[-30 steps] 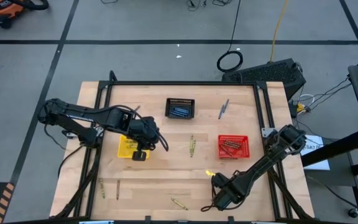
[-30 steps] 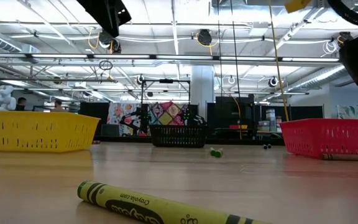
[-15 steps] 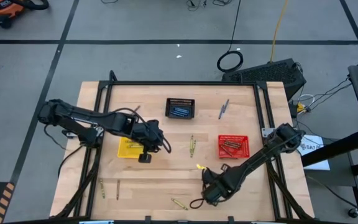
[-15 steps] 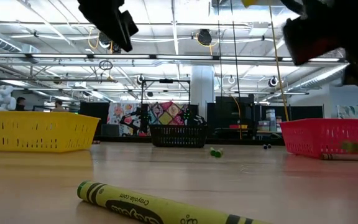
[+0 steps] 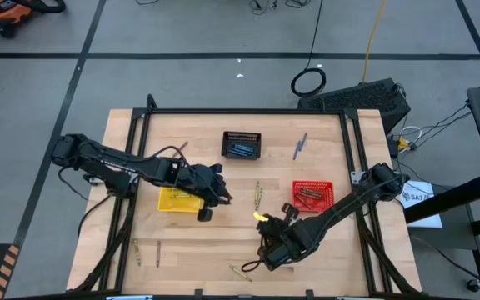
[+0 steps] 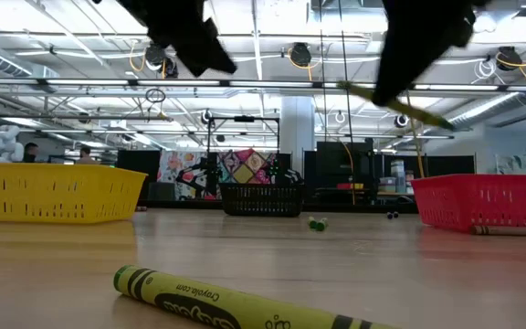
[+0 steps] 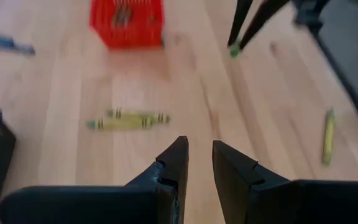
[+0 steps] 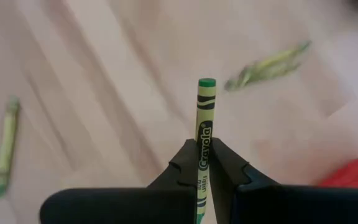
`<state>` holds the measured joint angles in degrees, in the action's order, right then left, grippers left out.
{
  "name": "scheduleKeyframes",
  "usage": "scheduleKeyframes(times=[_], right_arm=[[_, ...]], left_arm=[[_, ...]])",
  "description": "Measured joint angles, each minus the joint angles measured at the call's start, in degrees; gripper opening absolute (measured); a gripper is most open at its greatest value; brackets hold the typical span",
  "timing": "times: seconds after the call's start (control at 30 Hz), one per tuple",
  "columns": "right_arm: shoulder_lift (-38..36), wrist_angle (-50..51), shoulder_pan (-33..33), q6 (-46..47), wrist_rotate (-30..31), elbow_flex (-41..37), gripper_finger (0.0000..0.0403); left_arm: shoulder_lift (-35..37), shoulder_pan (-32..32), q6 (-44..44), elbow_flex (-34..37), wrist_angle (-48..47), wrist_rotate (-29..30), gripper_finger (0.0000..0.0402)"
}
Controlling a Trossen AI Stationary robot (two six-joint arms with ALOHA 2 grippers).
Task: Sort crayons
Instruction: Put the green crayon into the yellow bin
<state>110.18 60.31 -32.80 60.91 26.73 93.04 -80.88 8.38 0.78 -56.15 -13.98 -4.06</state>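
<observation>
high: right gripper (image 5: 264, 221) left of red basket (image 5: 312, 197), clamps yellow-green crayon (image 5: 259, 216) | low: crayon tilted, above table (image 6: 354, 265) | left wrist: left gripper (image 7: 199, 163) slightly parted, empty, crayon pair (image 7: 129, 119) ahead | right wrist: fingers (image 8: 185, 163) pinch crayon

Both arms are dark, close to black all over, each built of slim tubular links joined by thicker rounded joint housings. A thin black cable loops free along the left arm's forearm. The left end effector (image 7: 200, 163) ends in 2 matte black fingers, flat and wedge-shaped, tapering to narrow angled tips from a broad dark block. The right end effector (image 8: 204, 151) has the same 2 black tapering fingers, with smooth, faintly glossy faces and bevelled edges.
</observation>
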Motion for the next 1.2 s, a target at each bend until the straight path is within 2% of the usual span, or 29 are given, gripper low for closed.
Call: scheduleKeyframes(times=[0.23, 0.47, 0.77, 1.2], right_arm=[[-0.06, 5.03, -0.02, -0.36, 13.91, 8.08, 0.0000], [-0.09, 7.71, 0.02, -3.51, 21.10, 13.60, 0.0000], [-0.12, 7.75, 0.84, -9.48, 23.01, 18.15, 0.0000], [-0.14, 4.18, 3.75, -15.13, 22.68, 18.22, 0.0000]], left_arm=[[0.00, 0.00, 0.31, 2.99, 14.49, -0.44, 0.0073], [0.00, 0.00, 0.10, 2.97, 20.68, -1.90, 0.0073], [0.00, 0.00, -1.11, 2.97, 24.97, -2.97, 0.0073], [0.00, 0.00, -1.18, 2.92, 29.71, -2.97, 0.0073]])
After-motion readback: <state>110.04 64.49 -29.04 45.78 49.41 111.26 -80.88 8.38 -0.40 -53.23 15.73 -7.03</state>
